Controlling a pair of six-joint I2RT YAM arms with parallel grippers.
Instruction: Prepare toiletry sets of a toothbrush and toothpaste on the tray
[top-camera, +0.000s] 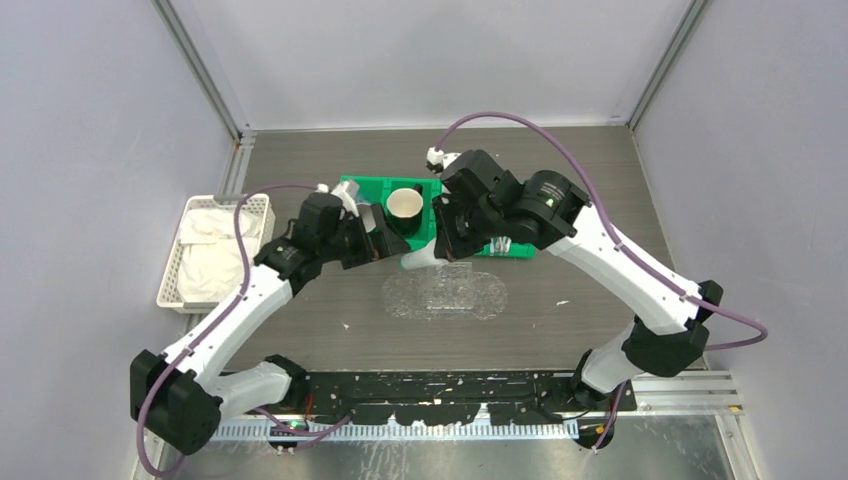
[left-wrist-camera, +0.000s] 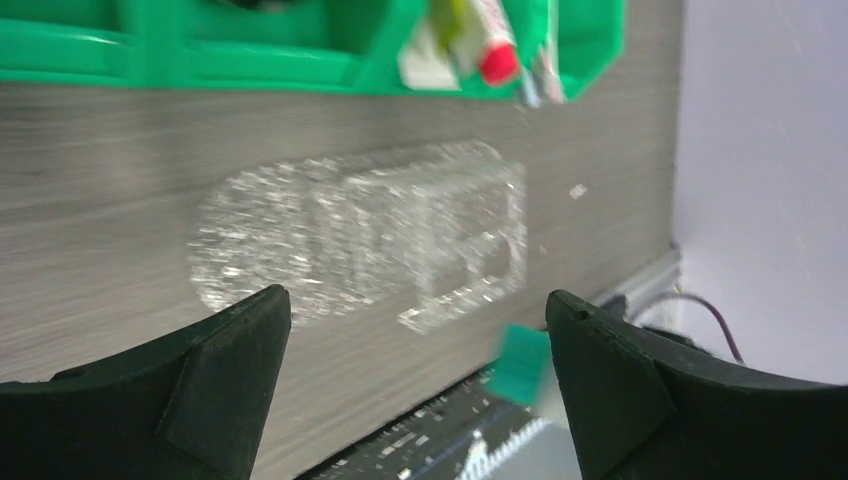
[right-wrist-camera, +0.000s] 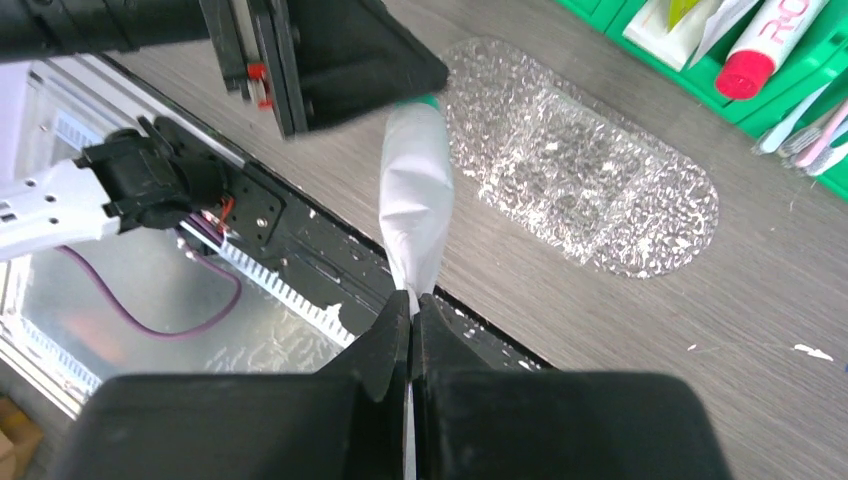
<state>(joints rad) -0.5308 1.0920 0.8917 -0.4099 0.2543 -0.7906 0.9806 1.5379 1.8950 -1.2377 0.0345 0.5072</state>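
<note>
Pinching the flat crimped end of a white tube, the right gripper has its 2 fingers pressed together on it, with no gap showing between them. The tube is held clear of the table, and its green cap points away from the right gripper toward the left gripper. In the right wrist view the cap lies right at the tip of 1 black finger of the left gripper; whether they touch cannot be told. The left gripper stands wide, with nothing between its fingers.

The tray, clear and glittery, lies flat in the middle of the table, just near of the green bin. From above, the tube shows at the tray's far left edge; from the right wrist it sits just beside the tray's left end and not over it.

A mug stands upright in the green bin, between the 2 grippers and a little farther back. At the right end of the bin lie a red-capped tube and some slim toothbrushes, partly cut off by the picture's edge. A white mesh basket sits at the left edge of the table, well apart from the tray, with white contents that are too indistinct to name.
</note>
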